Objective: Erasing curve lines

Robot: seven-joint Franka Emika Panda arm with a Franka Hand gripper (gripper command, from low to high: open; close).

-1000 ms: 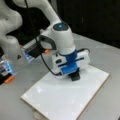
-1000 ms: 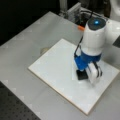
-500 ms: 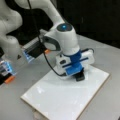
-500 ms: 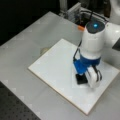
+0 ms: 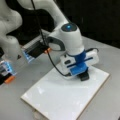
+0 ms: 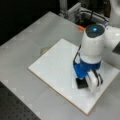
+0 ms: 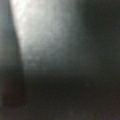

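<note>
A white rectangular board [image 5: 62, 97] [image 6: 55, 67] lies flat on the grey table in both front views. My gripper [image 5: 81, 71] [image 6: 83, 78], with a blue bracket, is shut on a black eraser block [image 5: 84, 76] [image 6: 81, 84]. The block presses on the board near its edge at a front view's right [image 5: 100, 75]. No curve lines show on the bare white surface in either front view; any under the eraser or the hand are hidden. The wrist view gives only a pale blur beside dark shapes.
The arm's white links [image 5: 10, 42] and a cable [image 5: 40, 30] stand at a front view's left. An orange-tipped fixture [image 5: 9, 79] sits by the arm's base. A metal frame with wiring [image 6: 80, 12] lies beyond the board. Grey table [image 6: 30, 37] surrounds the board.
The gripper has slid the eraser across the board, toward the right in the view with the arm at left. In the view with the metal frame it moved slightly toward the bottom.
</note>
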